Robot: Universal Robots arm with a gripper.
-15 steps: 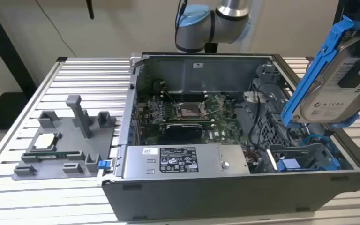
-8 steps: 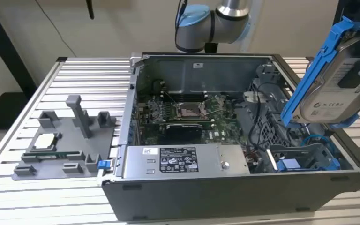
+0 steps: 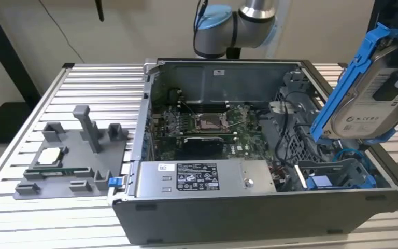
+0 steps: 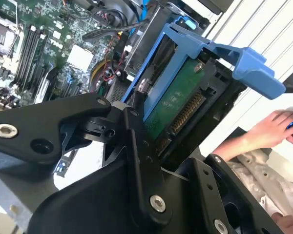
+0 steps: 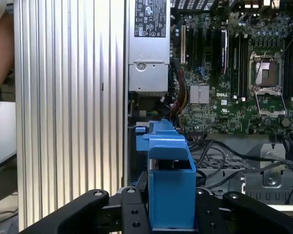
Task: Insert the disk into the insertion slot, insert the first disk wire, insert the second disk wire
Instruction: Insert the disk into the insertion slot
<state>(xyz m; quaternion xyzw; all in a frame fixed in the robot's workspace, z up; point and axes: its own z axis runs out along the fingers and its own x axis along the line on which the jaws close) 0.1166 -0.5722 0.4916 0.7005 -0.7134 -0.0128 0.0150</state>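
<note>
Disk (image 3: 368, 111): flat silver slab in blue plastic frame, clamped tight by black claw (image 5: 172, 214).

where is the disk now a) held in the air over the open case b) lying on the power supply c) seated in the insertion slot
a: the end effector grips the disk in its blue carrier, tilted above the insertion slot, not in it.

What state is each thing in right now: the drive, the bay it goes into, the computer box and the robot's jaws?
the disk: out of its bay, held up tilted over the case, at the exterior view's right.
the insertion slot: empty, nothing seated in it.
computer case: open, its insides exposed.
jaws: shut on the disk.
</note>
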